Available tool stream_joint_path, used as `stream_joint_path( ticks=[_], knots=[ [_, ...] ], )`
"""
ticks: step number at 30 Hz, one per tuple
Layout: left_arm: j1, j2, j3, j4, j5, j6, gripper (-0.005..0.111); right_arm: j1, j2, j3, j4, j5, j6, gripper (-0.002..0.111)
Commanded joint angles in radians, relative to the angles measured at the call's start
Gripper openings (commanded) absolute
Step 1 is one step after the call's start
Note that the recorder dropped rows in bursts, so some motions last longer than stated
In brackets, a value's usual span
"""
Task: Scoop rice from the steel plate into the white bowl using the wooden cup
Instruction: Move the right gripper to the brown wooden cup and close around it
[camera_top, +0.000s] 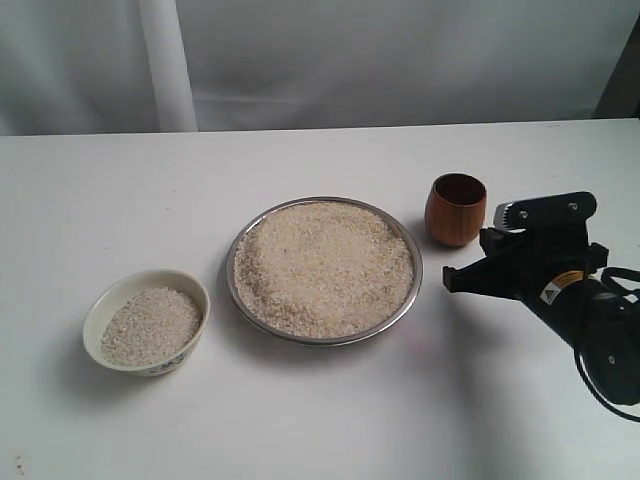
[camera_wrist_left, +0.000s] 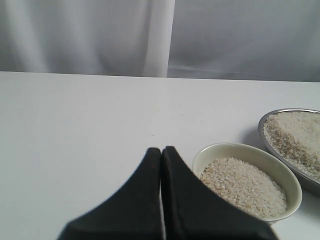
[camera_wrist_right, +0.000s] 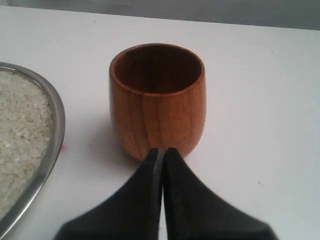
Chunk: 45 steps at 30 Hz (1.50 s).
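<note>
Sitting nearest, white bowl (camera_top: 147, 366): it stood upright on the near left part of the table (camera_top: 330, 430), partly filled with rice (camera_top: 152, 325) that lay below its rim.
Left gripper (camera_wrist_left: 161, 149): it was seen in its own wrist view only. The two black fingers were pressed together along one seam with nothing between them. It hung over bare table just beside the white bowl (camera_wrist_left: 235, 146), and no contact with the bowl was observed.
Right gripper (camera_top: 487, 245): it was at the near right, with its arm entering from the right edge. The jaws were fully closed and empty, and the wrist view (camera_wrist_right: 161, 150) showed no gap. The tips were aimed at the foot of the wooden cup (camera_wrist_right: 157, 120). Whether they touched it could not be told.
Steel plate (camera_top: 325, 342): it lay flat at mid table, to the right of the white bowl, with a strip of table between the two.
Rice on the plate (camera_top: 322, 265): it was a broad loose heap covering almost the whole dish up to the raised rim. The grains were pale, and the heap was highest toward the left side.
Wooden cup (camera_top: 455, 215): it stood upright, mouth up, beyond and to the right of the steel plate, near the rim but apart from it. Its inner wall was dark and its floor was not in view. Neither the left gripper nor the right gripper clasped it.
Far edge: a white curtain (camera_top: 400, 50) hung behind the table, with one vertical fold left of centre.
</note>
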Motion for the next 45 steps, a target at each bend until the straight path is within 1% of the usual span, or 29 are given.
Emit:
stream_joint_path(
  ticks=[1, 7, 10, 12, 13, 17, 19, 20, 22, 30, 36, 45],
  knots=[
    [-0.004, -0.003, -0.003, -0.005, -0.006, -0.005, 0.0, 0.003, 0.0, -0.006, -0.023, -0.034, 0.005, 0.0],
    [-0.004, -0.003, -0.003, -0.005, -0.006, -0.005, 0.0, 0.003, 0.0, -0.006, -0.025, -0.039, 0.005, 0.0],
    [-0.004, -0.003, -0.003, -0.005, -0.006, -0.005, 0.0, 0.003, 0.0, -0.006, -0.038, -0.039, 0.005, 0.011],
    [-0.004, -0.003, -0.003, -0.005, -0.006, -0.005, 0.0, 0.003, 0.0, -0.006, -0.038, -0.039, 0.005, 0.026],
    [-0.004, -0.003, -0.003, -0.005, -0.006, -0.005, 0.0, 0.003, 0.0, -0.006, -0.038, -0.039, 0.005, 0.036],
    [-0.004, -0.003, -0.003, -0.005, -0.006, -0.005, 0.0, 0.003, 0.0, -0.006, -0.038, -0.041, 0.005, 0.08],
    [-0.004, -0.003, -0.003, -0.005, -0.006, -0.005, 0.0, 0.003, 0.0, -0.006, -0.041, -0.043, 0.005, 0.093],
    [-0.004, -0.003, -0.003, -0.005, -0.006, -0.005, 0.0, 0.003, 0.0, -0.006, -0.041, -0.043, 0.005, 0.097],
    [-0.004, -0.003, -0.003, -0.005, -0.006, -0.005, 0.0, 0.003, 0.0, -0.006, -0.041, -0.043, 0.005, 0.1],
    [-0.004, -0.003, -0.003, -0.005, -0.006, -0.005, 0.0, 0.003, 0.007, -0.014, -0.041, -0.073, 0.005, 0.1],
    [-0.004, -0.003, -0.003, -0.005, -0.006, -0.005, 0.0, 0.003, 0.088, -0.014, -0.022, -0.262, 0.005, 0.1],
    [-0.004, -0.003, -0.003, -0.005, -0.006, -0.005, 0.0, 0.003, 0.183, -0.12, 0.0, -0.271, 0.005, 0.1]
  ],
)
